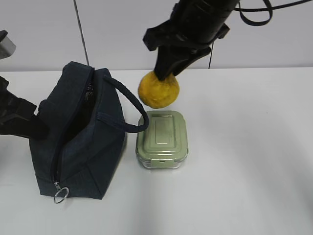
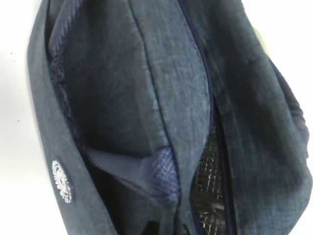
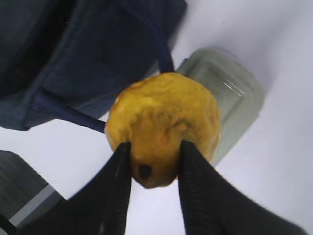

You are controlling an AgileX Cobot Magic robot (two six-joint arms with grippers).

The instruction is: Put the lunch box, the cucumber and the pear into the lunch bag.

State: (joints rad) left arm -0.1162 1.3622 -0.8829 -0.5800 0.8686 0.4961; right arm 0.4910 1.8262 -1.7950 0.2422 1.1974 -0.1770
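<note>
The yellow-orange pear (image 1: pixel 159 90) hangs in the air, pinched between the fingers of my right gripper (image 1: pixel 164 73), just behind the lunch box (image 1: pixel 162 140) and to the right of the bag. In the right wrist view the black fingers clamp the pear (image 3: pixel 164 122) on both sides, at the gripper (image 3: pixel 155 156). The navy lunch bag (image 1: pixel 78 142) stands at the left with its zip open. My left gripper (image 1: pixel 35 122) holds a fold of the bag's left rim; the bag's fabric (image 2: pixel 146 98) fills the left wrist view. The cucumber is out of view.
The bag's loop handle (image 1: pixel 131 108) arches towards the lunch box. A metal ring pull (image 1: pixel 59 196) lies at the bag's near corner. The sage lid of the lunch box (image 3: pixel 230 93) and the bag (image 3: pixel 88 54) show below the pear. The white table (image 1: pixel 244 171) stretches to the right.
</note>
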